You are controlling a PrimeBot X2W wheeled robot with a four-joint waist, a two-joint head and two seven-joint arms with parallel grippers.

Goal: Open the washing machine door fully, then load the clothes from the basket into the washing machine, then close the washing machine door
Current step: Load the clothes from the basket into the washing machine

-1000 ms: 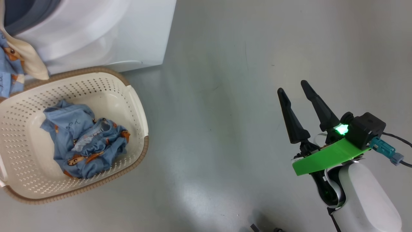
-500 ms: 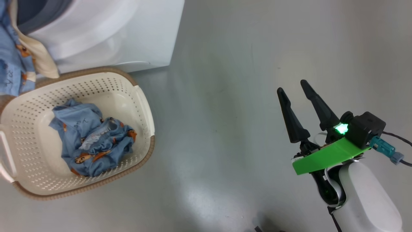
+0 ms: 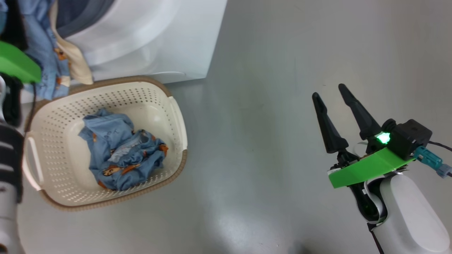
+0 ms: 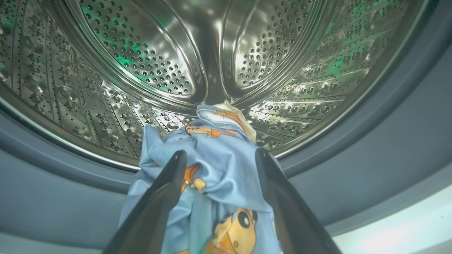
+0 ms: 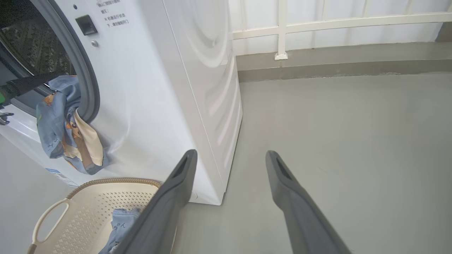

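The washing machine (image 3: pixel 148 42) stands with its mouth open; its door is out of view. My left gripper (image 4: pixel 220 152) reaches into the mouth, jaws wide open. A light blue garment (image 4: pixel 226 169) with orange prints lies loose between its fingers, draped over the grey gasket (image 4: pixel 388 141) in front of the steel drum (image 4: pixel 197 53). The garment's (image 5: pixel 60 120) lower part and a cream piece (image 5: pixel 88 141) hang down the washer's front. More blue clothes (image 3: pixel 120 151) lie bunched in the basket (image 3: pixel 63 169) on the floor. My right gripper (image 3: pixel 328 91) hovers open over the bare floor, well right of the basket.
The grey floor (image 3: pixel 254 141) stretches between the basket and my right arm. A white railing (image 5: pixel 282 31) and a low kerb run along the back to the right of the washer. My left arm's green bracket (image 3: pixel 14 67) sits at the head view's left edge.
The whole head picture has slid to the right, so the camera has turned left. My left arm's green bracket and forearm have come into view. The right gripper stays open.
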